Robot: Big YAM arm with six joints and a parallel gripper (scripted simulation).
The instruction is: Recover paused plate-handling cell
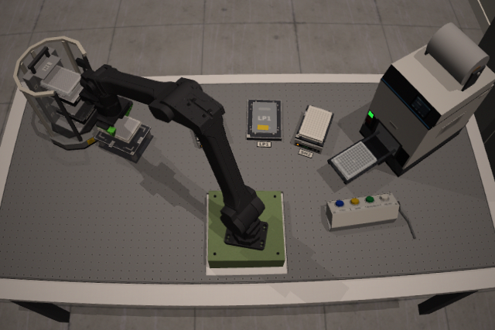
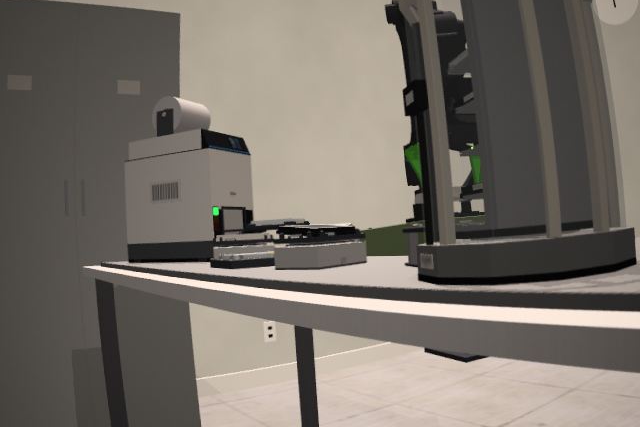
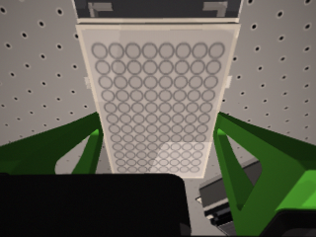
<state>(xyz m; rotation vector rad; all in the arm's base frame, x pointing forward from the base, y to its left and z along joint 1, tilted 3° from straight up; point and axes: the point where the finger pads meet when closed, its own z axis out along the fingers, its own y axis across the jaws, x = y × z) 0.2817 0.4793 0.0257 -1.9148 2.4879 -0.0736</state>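
My gripper (image 3: 158, 118) is shut on a white well plate (image 3: 158, 99), with the green fingers against its two long sides. In the top view the plate (image 1: 127, 127) hangs just above the dark recovery nest N6 (image 1: 121, 141), in front of the plate hotel H1 (image 1: 46, 89). I cannot tell whether it touches the nest. The fingers also show behind H1's guard in the exterior view (image 2: 444, 164). A white plate (image 1: 60, 79) lies on an upper shelf of H1. The sealer SEAL (image 1: 431, 90) holds a plate (image 1: 353, 160) on its extended tray.
The lid park LP1 (image 1: 264, 118) stands at mid-table. A shaker (image 1: 315, 124) with a white plate on it is to its right. The operator panel PANEL (image 1: 361, 210) with its four keys is at the front right. H1's guard posts (image 2: 537, 102) are close to my wrist.
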